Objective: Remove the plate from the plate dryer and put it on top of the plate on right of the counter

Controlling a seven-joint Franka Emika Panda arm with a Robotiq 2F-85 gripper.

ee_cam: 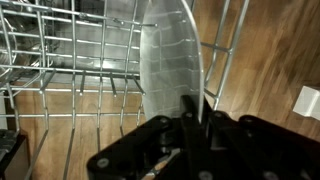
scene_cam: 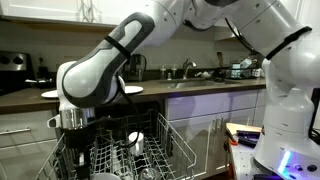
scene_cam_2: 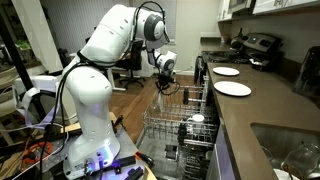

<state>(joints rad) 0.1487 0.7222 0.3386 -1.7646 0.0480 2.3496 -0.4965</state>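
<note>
Counter [scene_cam_2: 248, 112]: two white plates [scene_cam_2: 226, 71] [scene_cam_2: 232, 89]. Plate dryer [scene_cam_2: 170, 135]: one plate [ee_cam: 170, 60], gripper [ee_cam: 197, 108] clamped on its rim.

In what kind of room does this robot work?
Most likely a home kitchen: a long dark counter over white cabinets, a sink set into it, and a wire plate dryer pulled out below.
</note>
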